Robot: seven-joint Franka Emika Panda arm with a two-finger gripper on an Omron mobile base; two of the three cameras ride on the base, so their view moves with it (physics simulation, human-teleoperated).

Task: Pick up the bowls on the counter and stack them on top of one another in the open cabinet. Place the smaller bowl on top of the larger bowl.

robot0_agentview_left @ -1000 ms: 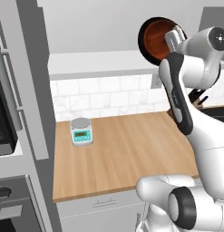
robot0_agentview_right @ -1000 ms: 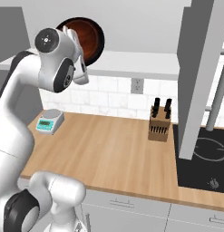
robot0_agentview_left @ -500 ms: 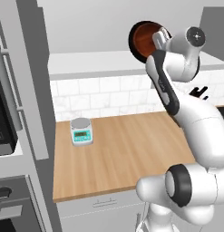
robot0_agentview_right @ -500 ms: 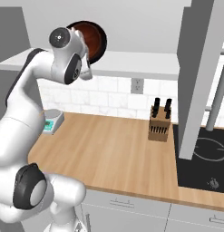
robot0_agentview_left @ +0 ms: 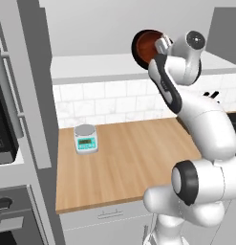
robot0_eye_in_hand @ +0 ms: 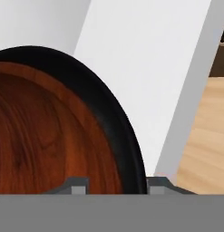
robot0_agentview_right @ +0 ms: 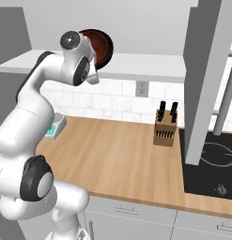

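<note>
A shallow round bowl (robot0_agentview_left: 144,46) is held on edge, high above the counter (robot0_agentview_left: 134,153) and level with the open cabinet's white shelf (robot0_agentview_left: 100,67). Its inside is reddish-brown wood-look (robot0_eye_in_hand: 50,136), and a glossy black band (robot0_eye_in_hand: 118,131) runs round it. I cannot tell whether that black band is the second bowl nested behind. My gripper (robot0_agentview_left: 160,45) is shut on the rim, with one fingertip (robot0_eye_in_hand: 79,186) on each side of it. The right base view shows the bowl (robot0_agentview_right: 101,44) beside the hand (robot0_agentview_right: 91,49), in front of the shelf (robot0_agentview_right: 145,63).
A teal-and-white scale (robot0_agentview_left: 86,139) stands at the counter's back left. A knife block (robot0_agentview_right: 165,124) stands near the tiled wall, with a black cooktop (robot0_agentview_right: 211,164) to its right. The tall oven column (robot0_agentview_left: 9,119) borders the left side.
The arm has reached further toward the cabinet. The bowl has shifted left and slightly down in the left base view, and right in the right base view. The grip is unchanged.
</note>
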